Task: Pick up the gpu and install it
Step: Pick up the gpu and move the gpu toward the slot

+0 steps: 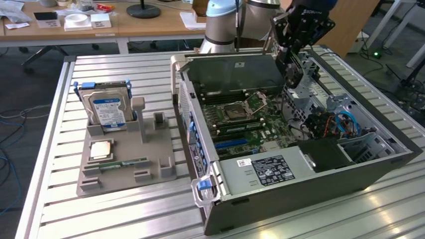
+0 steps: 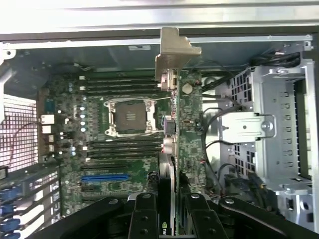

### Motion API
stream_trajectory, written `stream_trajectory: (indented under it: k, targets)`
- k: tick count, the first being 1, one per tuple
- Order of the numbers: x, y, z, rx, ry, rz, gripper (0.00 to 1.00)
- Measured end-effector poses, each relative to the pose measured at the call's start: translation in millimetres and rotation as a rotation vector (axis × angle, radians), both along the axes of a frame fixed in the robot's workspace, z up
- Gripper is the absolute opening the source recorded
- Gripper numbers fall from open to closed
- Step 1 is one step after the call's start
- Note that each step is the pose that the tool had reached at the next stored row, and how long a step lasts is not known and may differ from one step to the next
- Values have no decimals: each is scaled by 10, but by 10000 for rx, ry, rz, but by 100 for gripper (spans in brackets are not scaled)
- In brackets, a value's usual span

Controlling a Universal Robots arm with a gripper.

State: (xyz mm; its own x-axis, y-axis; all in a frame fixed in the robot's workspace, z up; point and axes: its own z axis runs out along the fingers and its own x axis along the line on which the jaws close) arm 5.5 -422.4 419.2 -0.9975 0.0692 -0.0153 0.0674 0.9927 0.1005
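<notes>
**Q:** What is the grip state, and where is the card?

**A:** The gripper (image 2: 171, 219) is clamped on the gpu (image 2: 178, 129). Its fingers (image 2: 144, 219) press on the two flat faces at one end. The card hangs edge-on above the open computer case (image 1: 299, 184), over the motherboard (image 2: 99, 139). Its metal bracket (image 2: 175, 50) is at the end away from the gripper. It appears to be clear of every slot. In the exterior view the gpu (image 1: 290, 74) sits below the gripper (image 1: 297, 47), near the case's far wall.

**Q:** What does good execution of this step require?

**A:** In my judgement:
1. Hold the card's long edge parallel to the blue slot (image 2: 104, 177), with no twist.
2. Hold the faces vertical, because a tilted card probably binds at the connector.
3. Maintain clearance from the loose cables (image 2: 214, 149) and the drive cage (image 2: 279, 134) beside the card.
4. Point the bracket toward the case wall so that it likely meets its opening.
5. Move straight along the card's plane and avoid side load on the grip.
</notes>
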Motion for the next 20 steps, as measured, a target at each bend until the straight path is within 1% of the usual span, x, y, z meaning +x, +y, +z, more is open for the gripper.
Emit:
stream_trajectory:
  k: [14,15,20]
  targets:
    - [492,12,0,1,0,0,26]
    - [513,13,-1,1,0,1,26]
    - [516,13,0,0,0,0,26]
